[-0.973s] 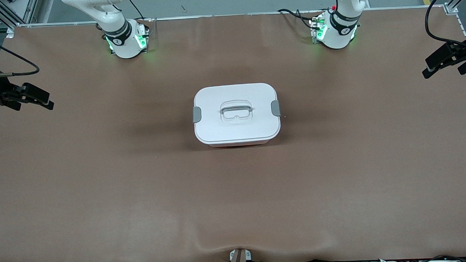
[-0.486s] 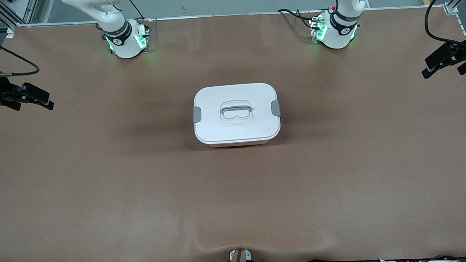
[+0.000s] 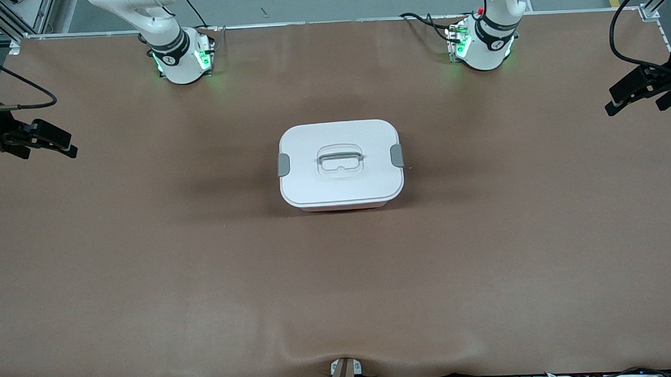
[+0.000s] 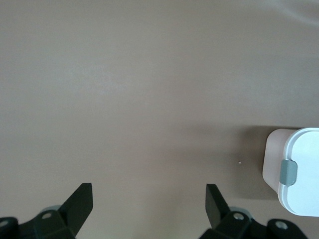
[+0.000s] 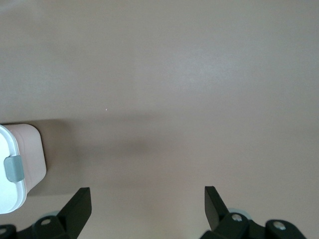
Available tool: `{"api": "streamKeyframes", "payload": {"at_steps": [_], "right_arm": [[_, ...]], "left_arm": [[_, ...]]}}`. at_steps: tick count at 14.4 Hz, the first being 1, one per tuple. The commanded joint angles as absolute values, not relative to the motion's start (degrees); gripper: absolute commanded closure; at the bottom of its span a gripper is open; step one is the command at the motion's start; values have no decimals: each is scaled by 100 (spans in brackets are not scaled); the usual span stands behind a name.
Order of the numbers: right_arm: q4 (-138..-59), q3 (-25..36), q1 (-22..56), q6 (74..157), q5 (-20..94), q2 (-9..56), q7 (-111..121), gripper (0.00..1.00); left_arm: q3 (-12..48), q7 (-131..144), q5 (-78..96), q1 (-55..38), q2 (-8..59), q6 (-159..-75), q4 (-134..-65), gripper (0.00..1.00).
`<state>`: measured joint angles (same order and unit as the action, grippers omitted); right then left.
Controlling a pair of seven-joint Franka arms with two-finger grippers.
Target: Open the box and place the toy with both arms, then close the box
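Note:
The box sits in the middle of the table with its white lid on and a grey clip at each end. A grey handle lies flat in the lid's recess. One end of the box shows in the left wrist view, the other end in the right wrist view. My left gripper hangs open over the left arm's end of the table, well away from the box. At the right arm's end, my right gripper is open too. Both hold nothing. The toy is out of view.
The brown table cover has a wrinkle at its edge nearest the front camera. Both arm bases stand along the edge farthest from the front camera. A black cable loops near the right gripper.
The left gripper has shifted very slightly. The box and the right gripper have not moved.

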<state>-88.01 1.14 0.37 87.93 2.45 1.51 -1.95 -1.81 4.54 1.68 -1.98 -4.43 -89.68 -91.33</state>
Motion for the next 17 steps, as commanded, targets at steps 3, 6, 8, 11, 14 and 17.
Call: {"api": "streamKeyframes", "payload": {"at_steps": [3,6,8,11,14,17], "right_arm": [[-8745,105,44,8728,167,167,-167,0],[-8745,105,44,8736,167,167,-167,0],[-8736,105,44,8745,167,167,-167,0],[-8736,106,44,8745,167,167,-167,0],[-8736,114,35,8745,167,176,-167,0],[-8719,114,70,8763,132,202,-176,0]], "left_arm": [[-158,352,185,-263,-256,-8938,-8912,0],[-97,343,132,-299,-237,-8938,-8859,0],[17,360,114,-299,-237,-8938,-8859,0],[35,343,114,-273,-237,-8938,-8851,0],[26,177,114,-211,-246,-8938,-8859,0],[0,167,114,-193,-246,-8938,-8851,0]]}}
